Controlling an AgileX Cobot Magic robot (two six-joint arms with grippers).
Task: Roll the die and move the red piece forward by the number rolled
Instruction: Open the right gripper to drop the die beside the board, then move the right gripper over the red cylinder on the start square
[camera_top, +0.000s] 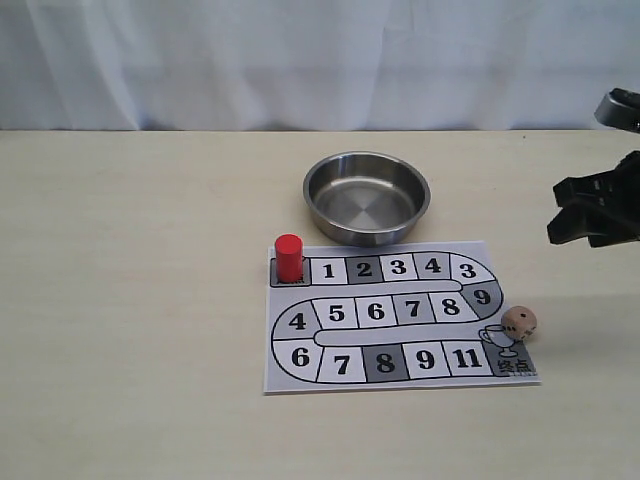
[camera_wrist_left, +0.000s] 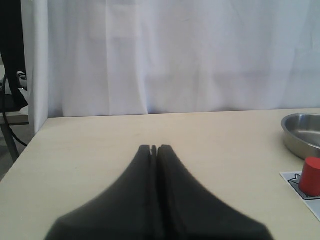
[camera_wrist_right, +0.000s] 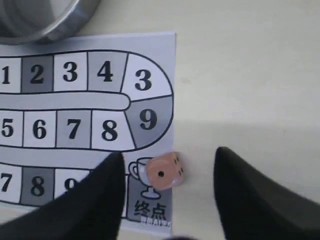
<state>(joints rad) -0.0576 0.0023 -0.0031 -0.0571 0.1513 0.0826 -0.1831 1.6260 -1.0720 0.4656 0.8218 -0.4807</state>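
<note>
The pale tan die (camera_top: 520, 322) rests on the right edge of the printed board (camera_top: 400, 316), by the trophy square. In the right wrist view the die (camera_wrist_right: 162, 171) shows one pip up and lies below the wide gap of my open right gripper (camera_wrist_right: 169, 157), touching neither finger. That right gripper (camera_top: 592, 212) hangs above the table, right of the board. The red piece (camera_top: 288, 257) stands upright on the start square at the board's upper left, also visible in the left wrist view as the red piece (camera_wrist_left: 311, 176). My left gripper (camera_wrist_left: 154, 148) is shut and empty over bare table.
A steel bowl (camera_top: 366, 196) sits just behind the board, its rim showing as the bowl (camera_wrist_left: 301, 135) in the left wrist view and the bowl (camera_wrist_right: 42, 17) in the right wrist view. A white curtain backs the table. The table's left edge and a stand are at the far left.
</note>
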